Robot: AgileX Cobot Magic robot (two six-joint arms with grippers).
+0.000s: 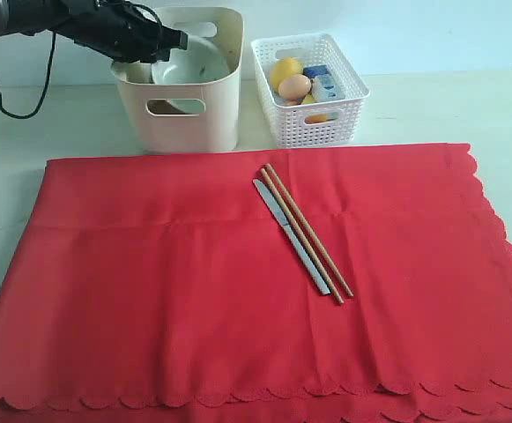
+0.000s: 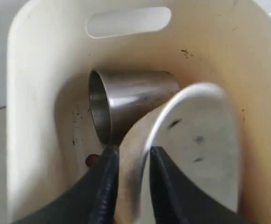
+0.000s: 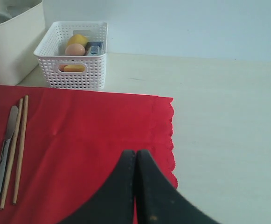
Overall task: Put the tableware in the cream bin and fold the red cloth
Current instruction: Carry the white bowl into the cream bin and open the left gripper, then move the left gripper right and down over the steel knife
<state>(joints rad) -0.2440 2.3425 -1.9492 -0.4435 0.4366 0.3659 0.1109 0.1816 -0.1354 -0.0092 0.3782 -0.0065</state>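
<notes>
Left fingers (image 2: pixel 108 182) sit narrowly apart astride the blurred rim of the pale bowl (image 2: pixel 196 140) inside the cream bin (image 2: pixel 37 93), next to the steel cup (image 2: pixel 135 98) lying on its side. We can't tell if they grip it. Right fingers (image 3: pixel 147 186) are pressed together above the red cloth (image 1: pixel 150 282), where the knife (image 1: pixel 289 231) and chopsticks (image 1: pixel 313 236) lie side by side.

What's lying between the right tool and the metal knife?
Right wrist view: the wooden chopsticks lie beside the knife; from them to the right tool, only bare red cloth.
</notes>
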